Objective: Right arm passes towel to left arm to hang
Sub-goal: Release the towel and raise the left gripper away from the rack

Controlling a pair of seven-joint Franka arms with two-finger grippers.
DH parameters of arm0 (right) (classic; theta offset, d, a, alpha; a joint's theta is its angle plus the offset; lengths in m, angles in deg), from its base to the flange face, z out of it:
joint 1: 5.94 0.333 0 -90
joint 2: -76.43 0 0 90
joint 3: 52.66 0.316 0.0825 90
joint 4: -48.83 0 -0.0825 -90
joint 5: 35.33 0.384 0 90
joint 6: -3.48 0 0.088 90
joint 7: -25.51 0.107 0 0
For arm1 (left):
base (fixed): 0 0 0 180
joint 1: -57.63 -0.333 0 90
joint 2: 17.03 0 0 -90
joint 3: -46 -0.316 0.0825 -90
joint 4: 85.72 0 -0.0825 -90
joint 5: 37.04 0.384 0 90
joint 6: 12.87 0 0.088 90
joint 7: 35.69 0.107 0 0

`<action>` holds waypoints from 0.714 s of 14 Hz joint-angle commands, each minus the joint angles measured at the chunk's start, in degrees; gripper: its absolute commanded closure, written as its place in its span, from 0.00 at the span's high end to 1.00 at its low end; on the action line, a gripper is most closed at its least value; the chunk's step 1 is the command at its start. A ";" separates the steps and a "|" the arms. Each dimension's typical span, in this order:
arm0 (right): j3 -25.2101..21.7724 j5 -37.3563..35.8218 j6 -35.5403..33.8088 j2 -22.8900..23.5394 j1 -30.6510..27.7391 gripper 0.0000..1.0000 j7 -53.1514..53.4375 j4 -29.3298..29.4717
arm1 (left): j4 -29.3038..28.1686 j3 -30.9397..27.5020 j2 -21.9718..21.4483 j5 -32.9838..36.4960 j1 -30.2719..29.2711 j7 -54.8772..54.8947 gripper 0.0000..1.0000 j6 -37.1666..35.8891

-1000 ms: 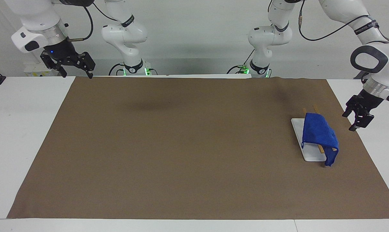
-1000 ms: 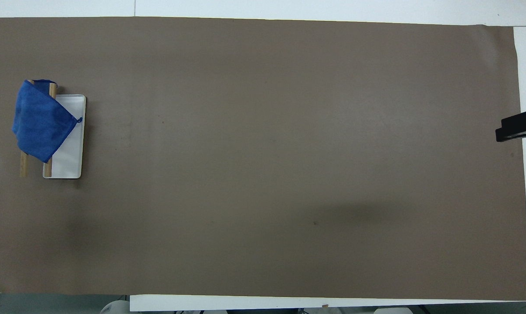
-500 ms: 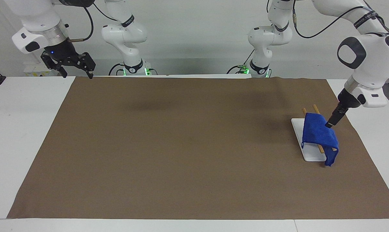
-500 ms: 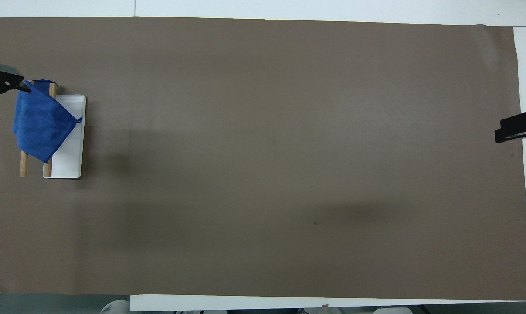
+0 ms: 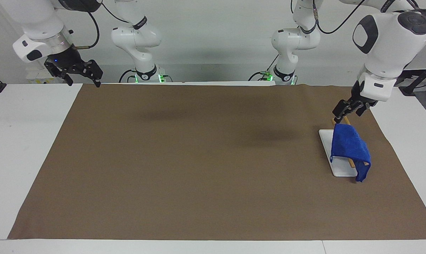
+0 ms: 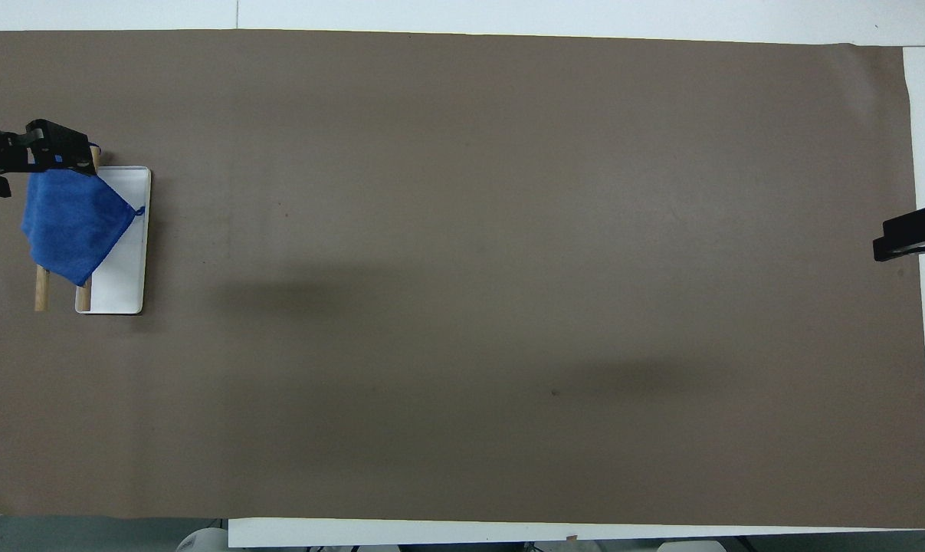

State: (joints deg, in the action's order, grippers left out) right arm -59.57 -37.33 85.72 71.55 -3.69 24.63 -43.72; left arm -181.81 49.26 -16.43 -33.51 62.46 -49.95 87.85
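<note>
The bright blue towel (image 5: 349,146) (image 6: 71,222) is draped over a small rack of two wooden rods (image 5: 350,162) (image 6: 42,290) on a white base (image 5: 326,141) (image 6: 125,261), at the left arm's end of the table. One corner of the towel hangs down off the rack. A thin loop (image 6: 139,209) pokes out over the base. My left gripper (image 5: 344,114) (image 6: 56,153) hovers open just above the rack and the towel's upper edge, holding nothing. My right gripper (image 5: 83,78) (image 6: 910,234) waits open and raised over the table's edge at the right arm's end.
A brown mat (image 5: 198,158) (image 6: 508,268) covers most of the white table (image 5: 25,141). Both arm bases (image 5: 145,74) stand at the robots' edge of the table.
My left gripper has swung in from beside the rack, off the mat's end, to above the rack and the towel's top. The towel has not moved. The right gripper has barely shifted.
</note>
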 commanded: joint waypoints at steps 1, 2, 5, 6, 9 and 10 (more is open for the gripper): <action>-0.03 -0.20 0.99 -1.63 0.21 1.00 -1.14 -1.84 | 0.55 -0.53 -0.25 1.22 0.97 3.54 0.99 -0.97; -0.03 -0.20 0.99 -1.62 0.21 1.00 -1.14 -1.84 | 0.64 -0.80 -0.25 0.87 0.97 3.45 0.99 -0.88; 0.05 -0.20 0.91 -1.62 0.21 1.00 -1.14 -1.84 | 0.47 -0.63 -0.34 -0.19 0.97 2.14 0.99 -0.61; 0.05 -0.20 0.82 -1.62 0.21 1.00 -1.22 -1.76 | 0.38 -0.54 -0.60 -0.36 0.97 1.09 0.99 -0.35; 0.05 -0.20 0.82 -1.71 0.12 1.00 -1.14 -1.75 | 0.55 -0.36 -0.51 -1.42 1.05 0.55 0.99 0.71; 0.05 -0.20 0.91 -1.71 0.12 1.00 -1.14 -1.75 | 0.64 -0.10 -0.51 -1.42 1.05 0.72 0.99 0.97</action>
State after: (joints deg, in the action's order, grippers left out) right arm -59.47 -37.33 85.72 71.45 -3.59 24.63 -43.72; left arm -181.62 49.19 -16.63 -34.23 62.98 -48.40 88.40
